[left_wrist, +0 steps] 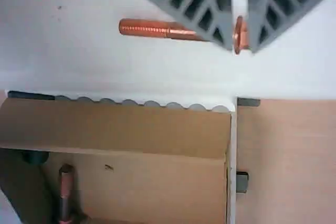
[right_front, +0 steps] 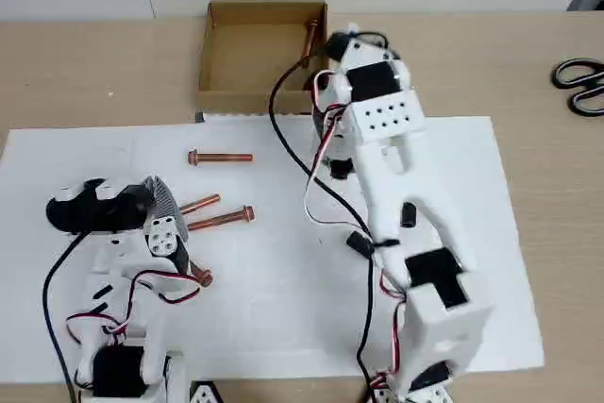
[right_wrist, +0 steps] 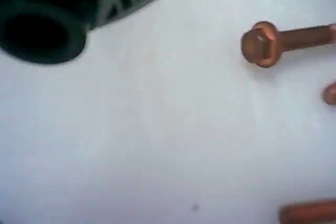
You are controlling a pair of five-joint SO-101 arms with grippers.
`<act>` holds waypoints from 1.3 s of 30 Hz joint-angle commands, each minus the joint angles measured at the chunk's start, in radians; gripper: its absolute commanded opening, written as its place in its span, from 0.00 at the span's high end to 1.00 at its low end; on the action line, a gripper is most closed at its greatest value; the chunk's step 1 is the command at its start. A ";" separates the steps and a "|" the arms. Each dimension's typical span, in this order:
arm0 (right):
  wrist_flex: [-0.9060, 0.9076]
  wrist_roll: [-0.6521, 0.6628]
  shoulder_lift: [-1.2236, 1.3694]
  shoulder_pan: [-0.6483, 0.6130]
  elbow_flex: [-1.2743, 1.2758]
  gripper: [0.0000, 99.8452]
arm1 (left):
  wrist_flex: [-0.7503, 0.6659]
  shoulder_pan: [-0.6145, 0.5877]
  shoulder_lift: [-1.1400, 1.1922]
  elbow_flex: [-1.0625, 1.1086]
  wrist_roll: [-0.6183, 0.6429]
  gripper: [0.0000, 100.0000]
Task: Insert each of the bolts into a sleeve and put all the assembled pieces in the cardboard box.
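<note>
The cardboard box (right_front: 204,54) stands at the table's far side, past the white paper. My right gripper (right_front: 326,44) is at the box's right wall, against a copper bolt (right_front: 310,40) that leans upright inside; that bolt (left_wrist: 64,192) also stands in the box (left_wrist: 115,129) in the left wrist view. My left gripper (right_front: 159,193) is low over the paper's left part, its grey fingers (left_wrist: 199,3) a thin slit apart with nothing between. Past them lies a loose bolt (left_wrist: 157,28), the one nearest the box (right_front: 222,157).
Two more copper pieces (right_front: 198,203) (right_front: 222,219) lie beside the left gripper, and a bolt head (right_front: 203,277) shows by that arm. In the right wrist view a hex-headed bolt (right_wrist: 262,43) lies on white paper near a dark round part (right_wrist: 37,35). Scissors (right_front: 580,82) lie far right.
</note>
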 commanded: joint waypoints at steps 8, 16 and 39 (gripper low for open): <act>0.021 0.060 -0.409 0.189 0.318 1.00 | -0.058 0.005 0.083 -0.170 0.000 0.99; 0.016 0.130 -0.728 0.357 0.644 1.00 | 0.008 0.077 0.509 -0.493 0.046 0.99; 0.012 0.190 -0.954 0.602 0.933 1.00 | 0.497 0.091 1.625 -1.219 -0.207 0.99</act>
